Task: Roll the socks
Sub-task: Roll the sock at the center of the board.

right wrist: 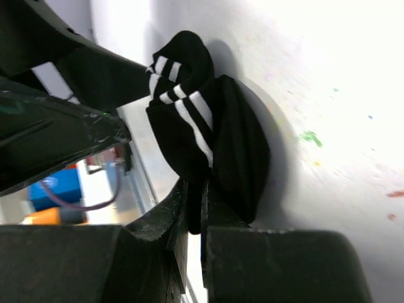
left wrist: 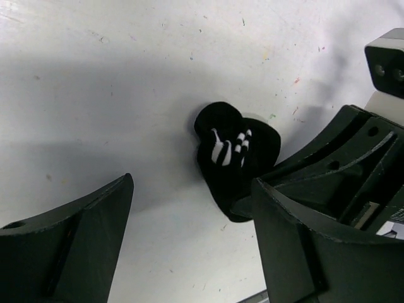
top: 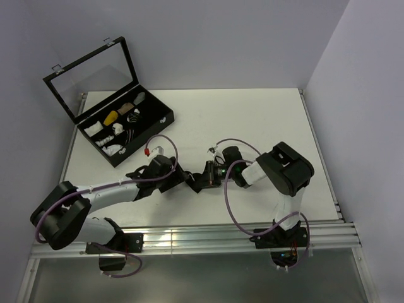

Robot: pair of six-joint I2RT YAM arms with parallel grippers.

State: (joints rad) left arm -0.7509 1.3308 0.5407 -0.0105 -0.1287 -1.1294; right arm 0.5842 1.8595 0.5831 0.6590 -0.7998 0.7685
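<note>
Top view: white table [top: 252,113]; both arms reach inward and meet a little left of the middle, toward the near edge. Left tool [top: 189,178] and right tool [top: 203,177] sit tip to tip; the socks are lost among the black parts here and cannot be made out. Far left corner: black case [top: 170,117], its clear lid [top: 91,72] propped open, with small white, yellow and tan rolled bundles [top: 111,117] in its compartments, well apart from the tools. Left wrist view: the socks [left wrist: 237,158] lie on the table as one crumpled black lump, white stripes facing up, just ahead of the left tool and nearer its right-hand finger. Left tool fingers [left wrist: 76,252] stand wide apart, neither touching the fabric. The right tool comes in from the right side of the frame, its tip at the lower edge of the lump. Right wrist view: right tool [right wrist: 197,205] fingers are together, clamped on the near edge of the socks [right wrist: 208,132]; black fabric is pinched in the narrow slot between them. The rest of the bundle bulges out beyond the tips, two pairs of white stripes showing, resting against the table. One left tool finger [right wrist: 82,69] lies just beside the bundle's striped end; contact cannot be told.
</note>
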